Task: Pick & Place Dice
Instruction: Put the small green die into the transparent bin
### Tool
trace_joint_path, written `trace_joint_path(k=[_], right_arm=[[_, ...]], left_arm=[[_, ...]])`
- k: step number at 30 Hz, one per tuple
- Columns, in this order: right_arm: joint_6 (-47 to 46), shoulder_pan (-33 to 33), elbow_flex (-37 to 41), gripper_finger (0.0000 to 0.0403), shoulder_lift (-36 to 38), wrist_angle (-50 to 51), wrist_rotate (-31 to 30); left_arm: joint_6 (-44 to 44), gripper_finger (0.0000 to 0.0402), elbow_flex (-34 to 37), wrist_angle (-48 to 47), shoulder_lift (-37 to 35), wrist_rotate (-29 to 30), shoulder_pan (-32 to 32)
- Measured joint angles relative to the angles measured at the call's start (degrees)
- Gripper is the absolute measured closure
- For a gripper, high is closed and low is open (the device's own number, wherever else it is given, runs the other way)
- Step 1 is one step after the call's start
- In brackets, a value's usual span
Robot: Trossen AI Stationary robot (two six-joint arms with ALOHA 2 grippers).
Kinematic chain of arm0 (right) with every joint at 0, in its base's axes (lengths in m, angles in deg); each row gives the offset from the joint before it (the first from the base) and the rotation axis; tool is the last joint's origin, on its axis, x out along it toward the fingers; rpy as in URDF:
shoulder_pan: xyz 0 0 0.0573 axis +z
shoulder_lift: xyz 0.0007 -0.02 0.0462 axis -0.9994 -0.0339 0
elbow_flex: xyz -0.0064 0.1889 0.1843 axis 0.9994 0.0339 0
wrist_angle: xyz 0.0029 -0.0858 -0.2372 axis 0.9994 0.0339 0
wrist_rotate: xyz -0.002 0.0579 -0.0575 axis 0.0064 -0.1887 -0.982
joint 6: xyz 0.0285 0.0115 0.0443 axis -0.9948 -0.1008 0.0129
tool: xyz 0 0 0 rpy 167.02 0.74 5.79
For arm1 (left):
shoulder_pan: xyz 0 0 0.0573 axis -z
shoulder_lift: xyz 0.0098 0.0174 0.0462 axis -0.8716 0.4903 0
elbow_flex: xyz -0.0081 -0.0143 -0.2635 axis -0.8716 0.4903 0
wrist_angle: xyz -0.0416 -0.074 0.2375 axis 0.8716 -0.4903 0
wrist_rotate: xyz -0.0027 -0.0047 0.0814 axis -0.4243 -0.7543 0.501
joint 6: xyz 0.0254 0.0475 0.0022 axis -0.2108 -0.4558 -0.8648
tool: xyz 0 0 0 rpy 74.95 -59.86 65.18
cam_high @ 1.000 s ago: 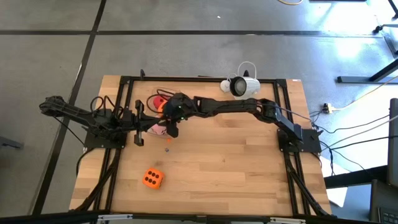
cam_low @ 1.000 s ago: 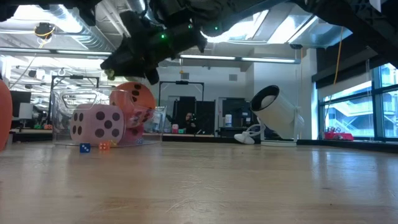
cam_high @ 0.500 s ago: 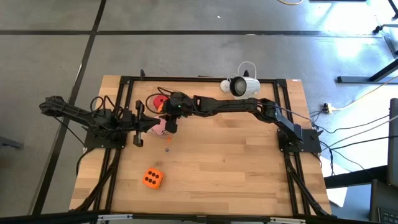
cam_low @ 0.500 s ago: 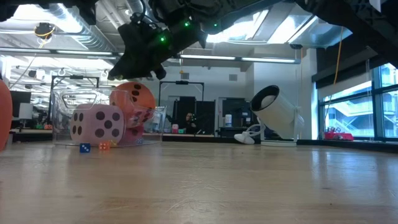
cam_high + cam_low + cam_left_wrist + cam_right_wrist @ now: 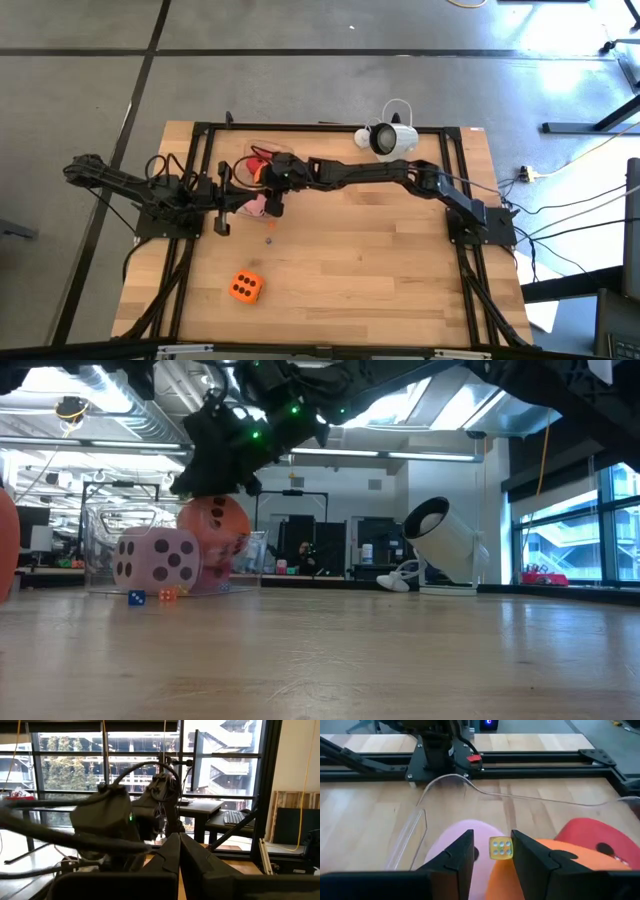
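Yellow, translucent and sharp-edged, the small die [image 5: 501,848] sits clamped between my right gripper [image 5: 492,851]'s dark fingers, a face of pale pips toward the wrist camera, edges square to the fingers; being a cube, it has no long axis. Below it I see soft, rounded shapes: the pink die [image 5: 465,845], an orange die [image 5: 560,865] and the red die [image 5: 592,835], all within a clear plastic box [image 5: 410,837] on the pale wooden table [image 5: 380,260]. Compared with a second ago, my right gripper has moved from beside the pink die toward the far edge, over the box. Left gripper [image 5: 178,851] rests near the box with its fingers pressed together, unmoved. A second orange die [image 5: 245,287] lies alone, well apart, nearer the front edge, its top face showing dark pips.
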Motion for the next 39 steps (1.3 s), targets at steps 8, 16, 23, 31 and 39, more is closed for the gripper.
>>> trace_joint_path(k=[8, 16, 23, 31, 39], right_arm=[[0.3, 0.0, 0.0, 0.0273, -0.8, -0.1, 0.0], [3.3, 0.0, 0.0, 0.0273, -0.8, 0.2, 0.0], [6.7, 0.0, 0.1, 0.0273, -0.9, -0.4, 0.0], [15.5, 1.0, 0.1, 0.0273, -1.0, -0.4, -6.4], [25.5, 2.7, 0.2, 0.0273, -1.0, -0.3, -15.3]], left_arm=[[0.0, 0.0398, 0.0, 0.0, 0.0, 0.0, 0.0], [0.0, 0.0398, 0.0, 0.0, 0.0, 0.0, 0.0], [0.0, 0.0398, 0.0, 0.0, 0.0, 0.0, 0.0], [0.0, 0.0398, 0.0, 0.0, 0.0, 0.0, 0.0], [0.0, 0.0398, 0.0, 0.0, 0.0, 0.0, 0.0]])
